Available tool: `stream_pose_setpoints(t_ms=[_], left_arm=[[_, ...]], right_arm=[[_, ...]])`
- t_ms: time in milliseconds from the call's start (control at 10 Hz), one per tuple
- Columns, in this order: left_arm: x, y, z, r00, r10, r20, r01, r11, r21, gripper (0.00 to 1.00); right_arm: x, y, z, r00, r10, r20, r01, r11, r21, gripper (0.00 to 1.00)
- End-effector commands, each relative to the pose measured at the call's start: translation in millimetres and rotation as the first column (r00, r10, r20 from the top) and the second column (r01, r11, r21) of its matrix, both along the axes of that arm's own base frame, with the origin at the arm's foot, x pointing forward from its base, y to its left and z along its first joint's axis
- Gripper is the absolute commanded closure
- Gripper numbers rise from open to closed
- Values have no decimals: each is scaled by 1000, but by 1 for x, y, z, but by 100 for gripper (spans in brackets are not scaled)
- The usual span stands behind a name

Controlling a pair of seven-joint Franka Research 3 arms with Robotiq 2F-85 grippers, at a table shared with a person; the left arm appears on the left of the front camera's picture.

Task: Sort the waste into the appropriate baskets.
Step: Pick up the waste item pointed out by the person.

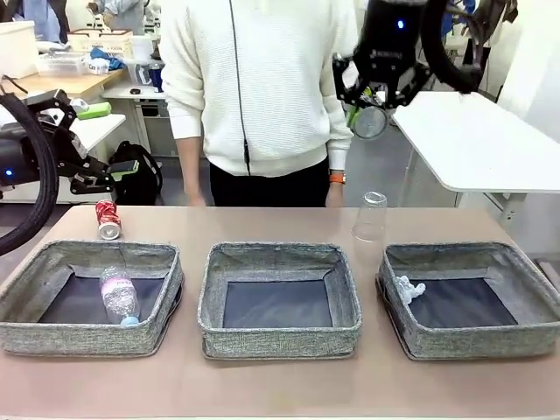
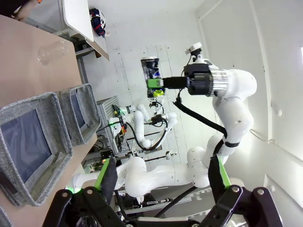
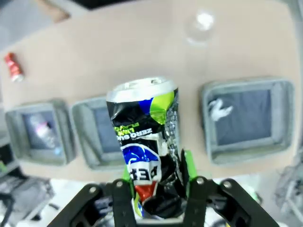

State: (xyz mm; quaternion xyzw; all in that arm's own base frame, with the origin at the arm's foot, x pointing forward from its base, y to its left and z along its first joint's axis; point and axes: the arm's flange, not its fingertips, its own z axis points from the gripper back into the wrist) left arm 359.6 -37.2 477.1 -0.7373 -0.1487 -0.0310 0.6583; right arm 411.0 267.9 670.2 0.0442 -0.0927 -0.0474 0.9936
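Observation:
High over the table's far right, my right gripper (image 1: 378, 103) (image 3: 156, 189) is shut on a dark multicoloured crushed can (image 1: 369, 122) (image 3: 144, 137) (image 2: 151, 75). My left gripper (image 1: 103, 175) (image 2: 161, 182) hangs open with nothing in it at the far left, above the table edge. Three grey woven baskets stand in a row. The left basket (image 1: 87, 337) holds a clear plastic bottle (image 1: 120, 296) (image 3: 42, 131). The middle basket (image 1: 280, 341) shows only its dark bottom. In the right basket (image 1: 472, 341) lies a crumpled white paper ball (image 1: 407, 288) (image 3: 218, 109). A red crushed can (image 1: 108, 219) (image 3: 13, 66) lies behind the left basket. A clear plastic cup (image 1: 370, 216) (image 3: 201, 26) stands upside down behind the right basket.
A person in a white sweater (image 1: 262, 87) stands at the far edge of the table, arms hanging down. A white table (image 1: 481, 140) stands at the back right. Bare tabletop runs in front of the baskets.

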Motion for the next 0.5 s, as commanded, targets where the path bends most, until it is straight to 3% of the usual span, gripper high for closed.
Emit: stream_pose_setpoints(t_ms=[0,100,200,400], left_arm=[[-5,-3,2,1000,8,-13,-8,1000,-22,0],[-5,-3,2,1000,8,-13,-8,1000,-22,0],[-5,-3,2,1000,8,-13,-8,1000,-22,0],[-5,-3,2,1000,8,-13,-8,1000,-22,0]], right_arm=[[-12,39,35,996,81,-31,-80,996,38,55],[-25,61,50,994,104,-29,-103,995,13,55],[-33,81,63,998,66,24,-67,997,26,55],[-46,108,75,990,137,44,-139,990,32,55]])
